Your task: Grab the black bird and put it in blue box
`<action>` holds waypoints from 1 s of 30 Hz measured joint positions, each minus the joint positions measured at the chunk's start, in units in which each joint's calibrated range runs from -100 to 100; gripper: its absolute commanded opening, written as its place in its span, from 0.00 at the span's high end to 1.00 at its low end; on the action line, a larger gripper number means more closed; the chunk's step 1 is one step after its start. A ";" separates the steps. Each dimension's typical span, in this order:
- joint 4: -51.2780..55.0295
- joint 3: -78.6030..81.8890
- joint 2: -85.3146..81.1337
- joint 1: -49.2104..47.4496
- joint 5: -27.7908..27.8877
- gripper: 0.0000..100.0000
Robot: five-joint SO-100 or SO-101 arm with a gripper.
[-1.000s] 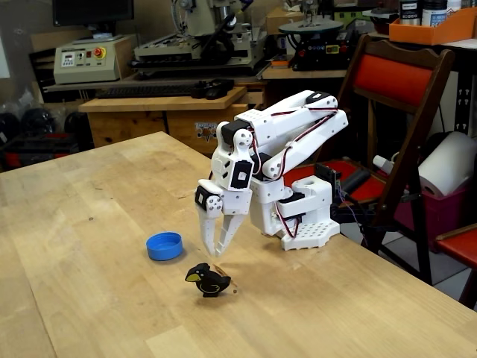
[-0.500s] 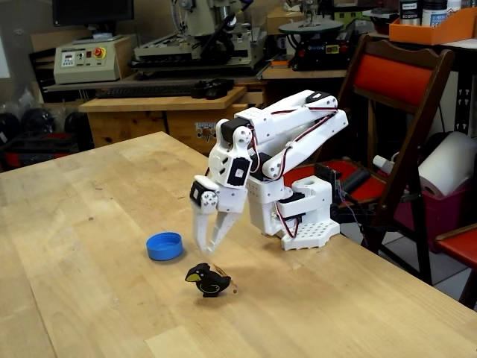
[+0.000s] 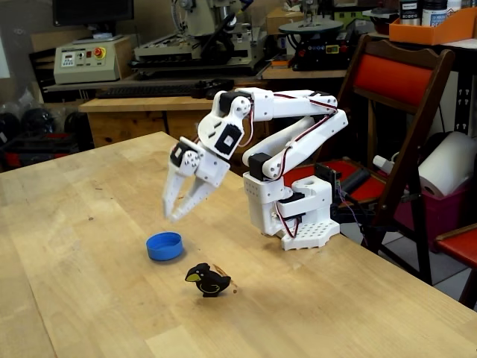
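The black bird (image 3: 207, 280) stands upright on the wooden counter (image 3: 89, 246), in the lower middle of the fixed view, beak toward the left. The blue box (image 3: 164, 245) sits just up-left of it, apart. Above the box hangs the white pincer (image 3: 174, 215), empty, fingers narrowly parted, pointing down-left.

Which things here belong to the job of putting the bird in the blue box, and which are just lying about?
Part of the job:
black bird, standing on the table
blue box, empty
gripper, jaws slightly apart, holding nothing

Just lying about:
red folding chair
paper towel roll
orange bin
control box
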 measured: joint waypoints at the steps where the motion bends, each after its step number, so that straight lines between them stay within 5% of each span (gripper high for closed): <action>1: 0.00 -1.72 0.00 0.00 0.00 0.97; 30: 2.96 -39.30 36.82 -0.07 0.00 0.97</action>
